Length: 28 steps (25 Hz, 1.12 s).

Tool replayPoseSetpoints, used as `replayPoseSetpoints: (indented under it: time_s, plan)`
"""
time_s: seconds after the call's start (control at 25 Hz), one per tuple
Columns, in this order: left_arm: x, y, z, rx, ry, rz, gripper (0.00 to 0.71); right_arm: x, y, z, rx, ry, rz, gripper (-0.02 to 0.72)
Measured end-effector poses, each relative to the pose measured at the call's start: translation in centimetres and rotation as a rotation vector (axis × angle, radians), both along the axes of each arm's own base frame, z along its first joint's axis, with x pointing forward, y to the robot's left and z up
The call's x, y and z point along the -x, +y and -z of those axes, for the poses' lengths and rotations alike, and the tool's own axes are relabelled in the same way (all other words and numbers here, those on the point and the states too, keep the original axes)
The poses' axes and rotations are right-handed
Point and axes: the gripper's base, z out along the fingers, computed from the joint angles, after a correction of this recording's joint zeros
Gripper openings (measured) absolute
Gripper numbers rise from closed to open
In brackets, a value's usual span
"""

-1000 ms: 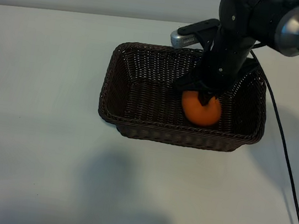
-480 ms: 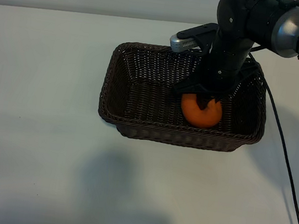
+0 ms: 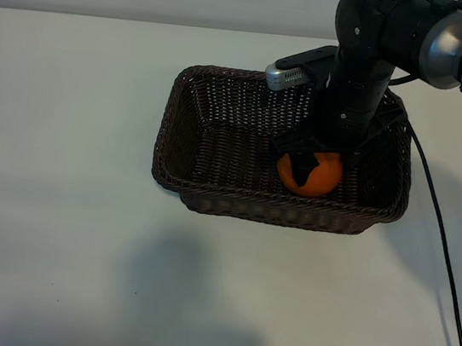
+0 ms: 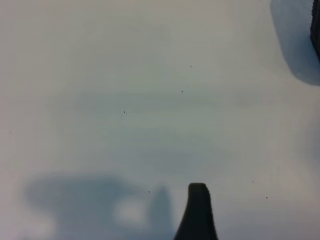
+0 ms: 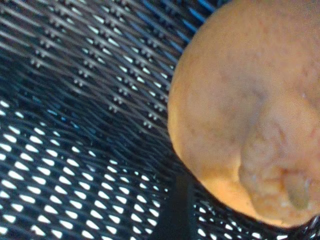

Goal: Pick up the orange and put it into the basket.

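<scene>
1. Nearest us in the exterior view, we see bare white tabletop (image 3: 77, 229) crossed by soft shadows and, at the right, a black cable. The left tool (image 4: 198, 210) is parked off to the side; its wrist view shows one dark fingertip over plain tabletop, holding nothing, and we judge it open.
2. Farther in, we find the dark brown wicker basket (image 3: 179, 185). The orange (image 3: 310, 173) sits on the woven floor at its right end, close to the near wall.
3. Directly over the fruit, the right tool (image 3: 312, 160) points straight down. A second ago its fingers pinched the orange; now they have spread apart to straddle it loosely.
4. In the right wrist view, the orange (image 5: 245, 115) rests on the weave (image 5: 75, 150) with its puckered stem end visible.
5. We judge the orange delivered; the arm only needs to lift clear without nudging it.
</scene>
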Motion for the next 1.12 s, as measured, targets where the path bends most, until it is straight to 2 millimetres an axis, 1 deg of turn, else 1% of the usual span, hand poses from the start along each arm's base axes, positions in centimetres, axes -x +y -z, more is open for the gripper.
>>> replayPoseSetpoints:
  time_s: [0.04, 0.12, 0.2, 0.44, 0.52, 0.6, 0.72, 0.8, 0.96, 1.12]
  plan:
    - [0.0, 0.0, 0.0, 0.0, 0.0, 0.0, 0.594, 0.0, 0.0, -0.1, -0.001, -0.002, 0.0, 0.639]
    - [0.0, 0.0, 0.0, 0.0, 0.0, 0.0, 0.594, 0.1, -0.1, -0.9, -0.007, -0.021, 0.003, 0.617]
    - [0.0, 0.0, 0.0, 0.0, 0.0, 0.0, 0.594, 0.2, -0.2, -2.2, -0.009, -0.053, 0.002, 0.604]
    - [0.0, 0.0, 0.0, 0.001, 0.0, -0.001, 0.594, 0.6, -1.0, -5.9, 0.016, -0.136, 0.002, 0.599]
    - [0.0, 0.0, 0.0, 0.003, 0.0, -0.002, 0.594, 0.3, -1.8, -7.2, 0.036, -0.159, 0.014, 0.599]
    - [0.0, 0.0, 0.0, 0.003, 0.0, -0.002, 0.594, -0.1, -3.0, -8.5, 0.037, -0.18, 0.046, 0.598]
    - [0.0, 0.0, 0.0, 0.003, 0.0, -0.002, 0.594, -0.9, -5.5, -10.0, 0.036, -0.214, 0.111, 0.597]
    - [0.0, 0.0, 0.0, 0.003, 0.0, -0.002, 0.594, -1.3, -7.6, -10.4, 0.041, -0.219, 0.162, 0.597]
    - [0.0, 0.0, 0.0, 0.002, -0.001, -0.002, 0.594, -2.2, -12.9, -10.4, 0.057, -0.217, 0.29, 0.596]
    - [0.0, 0.0, 0.0, 0.002, -0.001, -0.002, 0.594, -2.3, -19.1, -10.4, 0.077, -0.214, 0.424, 0.596]
